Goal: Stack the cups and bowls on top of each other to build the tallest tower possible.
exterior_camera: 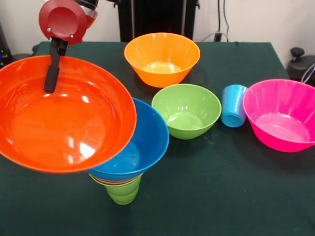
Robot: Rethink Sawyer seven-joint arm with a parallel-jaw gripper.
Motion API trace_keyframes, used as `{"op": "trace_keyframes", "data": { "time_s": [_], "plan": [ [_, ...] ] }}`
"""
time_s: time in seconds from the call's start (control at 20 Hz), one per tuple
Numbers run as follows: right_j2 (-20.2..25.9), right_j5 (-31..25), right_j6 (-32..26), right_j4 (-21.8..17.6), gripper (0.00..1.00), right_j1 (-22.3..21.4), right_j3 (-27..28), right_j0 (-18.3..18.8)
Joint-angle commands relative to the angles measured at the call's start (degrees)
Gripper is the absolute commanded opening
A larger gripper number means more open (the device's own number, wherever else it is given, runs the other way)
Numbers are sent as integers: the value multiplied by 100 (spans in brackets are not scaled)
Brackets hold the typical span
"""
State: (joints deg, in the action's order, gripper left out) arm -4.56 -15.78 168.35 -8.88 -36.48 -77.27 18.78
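Observation:
A large red-orange bowl (64,118) hangs tilted towards the camera at the left, its lower side in front of a blue bowl (145,145). The blue bowl sits on thin nested rims atop a lime green cup (123,192) near the front edge. My gripper (49,86) comes down at the red-orange bowl's far rim, one black finger (51,73) inside it, shut on that rim. A yellow-orange bowl (162,59), a green bowl (187,110), a light blue cup (234,105) and a pink bowl (280,118) stand apart on the table.
The table (231,196) is covered in dark green cloth. The loose bowls and the blue cup fill its middle and right. Black equipment (300,64) sits past the far right corner.

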Motion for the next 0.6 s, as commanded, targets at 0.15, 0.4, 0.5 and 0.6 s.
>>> {"op": "trace_keyframes", "data": {
  "time_s": [0.15,0.4,0.5,0.6],
  "plan": [
    [310,-898,-248,37,0,635,811,-305],
    [263,-1040,-184,83,0,607,865,-390],
    [227,-1111,-146,103,0,579,867,-446],
    [171,-1111,-95,113,0,575,845,-510]
  ]
}}
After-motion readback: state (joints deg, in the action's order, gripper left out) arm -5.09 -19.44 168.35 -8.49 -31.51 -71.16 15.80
